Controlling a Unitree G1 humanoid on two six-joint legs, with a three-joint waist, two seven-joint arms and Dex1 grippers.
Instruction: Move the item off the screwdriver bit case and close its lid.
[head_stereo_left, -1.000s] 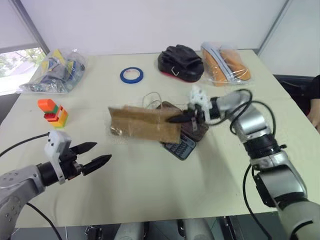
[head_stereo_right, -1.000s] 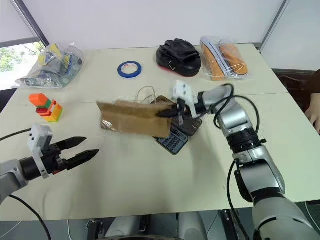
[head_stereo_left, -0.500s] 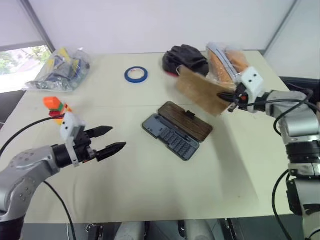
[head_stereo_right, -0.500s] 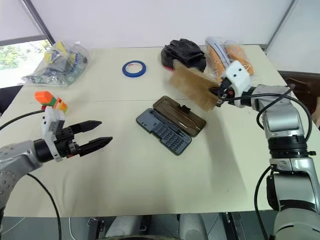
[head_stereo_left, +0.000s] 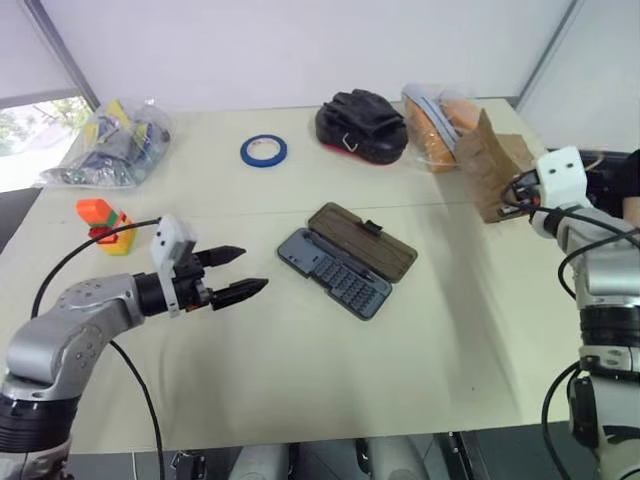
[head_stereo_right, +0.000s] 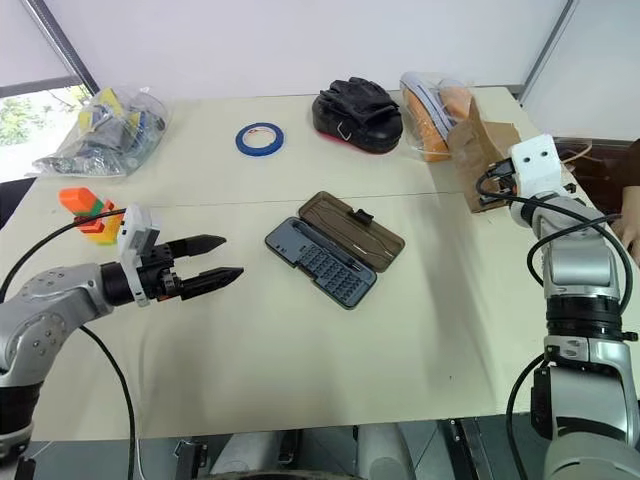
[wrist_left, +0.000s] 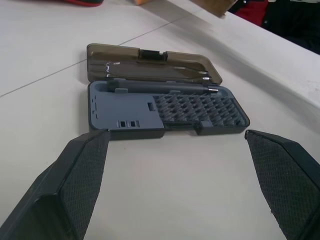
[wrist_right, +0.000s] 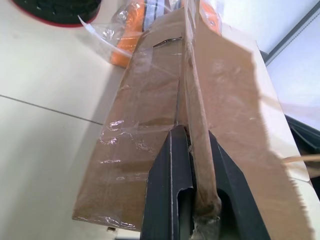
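Note:
The screwdriver bit case (head_stereo_left: 345, 259) lies open mid-table with nothing on it. Its grey-blue tray (wrist_left: 165, 110) holds rows of bits, and the smoky brown lid (head_stereo_left: 365, 238) lies flat behind it, hinged back. The item, a brown paper bag (head_stereo_left: 490, 160), stands on edge at the table's far right, beside the bag of orange things. My right gripper (wrist_right: 194, 134) is shut on its folded edge. My left gripper (head_stereo_left: 250, 268) is open, level above the table, left of the case and pointing at it, a short way off.
A blue tape roll (head_stereo_left: 263, 151), a black pouch (head_stereo_left: 360, 125) and a clear bag of orange things (head_stereo_left: 440, 125) line the far side. A clear bag of coloured parts (head_stereo_left: 105, 140) and a coloured block stack (head_stereo_left: 105, 223) sit at the left.
My right gripper swung the paper bag off the case and away to the right edge, leaving the case uncovered. My left gripper moved forward and right, closer to the case.

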